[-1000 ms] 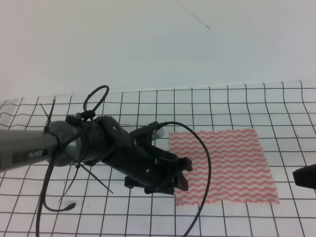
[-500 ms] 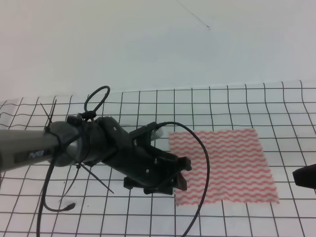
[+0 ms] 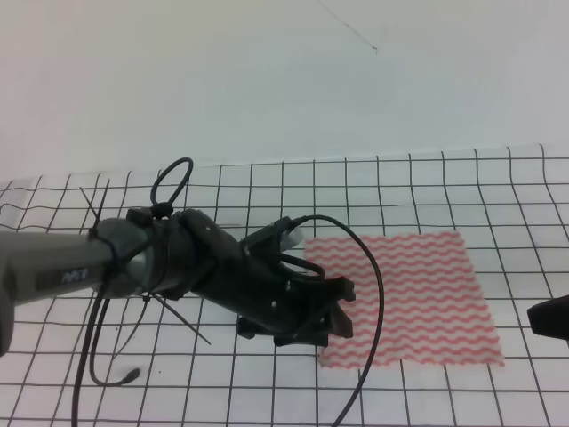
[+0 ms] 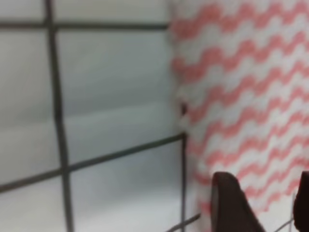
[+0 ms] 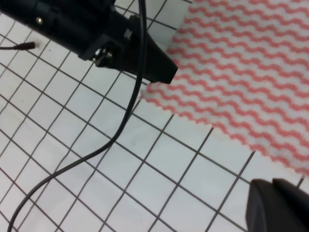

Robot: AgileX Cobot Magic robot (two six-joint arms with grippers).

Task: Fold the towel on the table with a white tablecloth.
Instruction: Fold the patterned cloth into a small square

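The towel (image 3: 402,296), a thin rectangular cloth with pink-red and white wavy stripes, lies spread flat on the tablecloth (image 3: 427,187) covering the table, toward the right side and near the front edge. From left to right in the exterior high view: the left gripper (image 3: 333,311) sits low over the towel's front-left corner; the left wrist view shows two dark fingertips (image 4: 231,200) apart over the striped cloth, so its jaws stand parted and hold nothing. The towel's free edges extend rightward, unfolded. At the far right edge, only a dark part of the right gripper (image 3: 549,318) shows, clear of the towel; whether it is parted or closed cannot be told. The towel looks light, limp and easily dragged or wrinkled. A pinch at the front-left corner, where the edge lies exposed on the tablecloth, seems the likeliest hold.
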